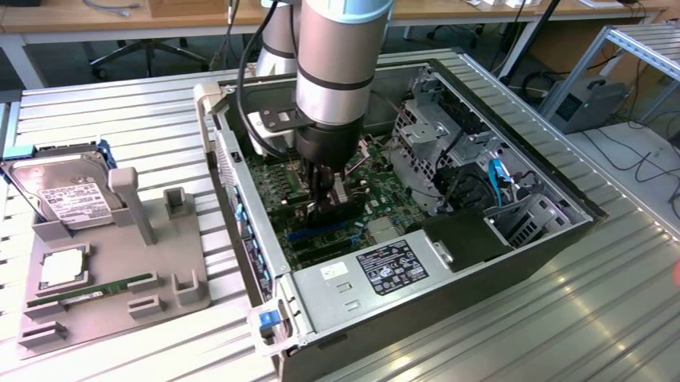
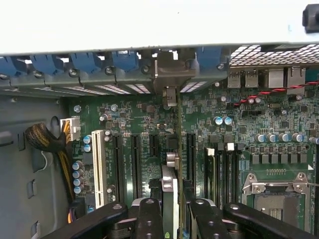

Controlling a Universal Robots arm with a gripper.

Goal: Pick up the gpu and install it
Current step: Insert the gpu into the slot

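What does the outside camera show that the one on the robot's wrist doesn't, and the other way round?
Exterior view alone: the whole open computer case on the metal table, and a grey holder carrying a hard drive and a green RAM stick.

Wrist view alone: a close look at the white slot, the empty processor socket and blue clips.

Both: the gripper holding the gpu edge-on above the green motherboard.

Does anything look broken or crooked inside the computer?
Nothing looks broken. The gripper holds the gpu edge-on, upright over the motherboard slots, its metal bracket lined up at the case's rear wall. The hard drive sits tidily in its grey holder.
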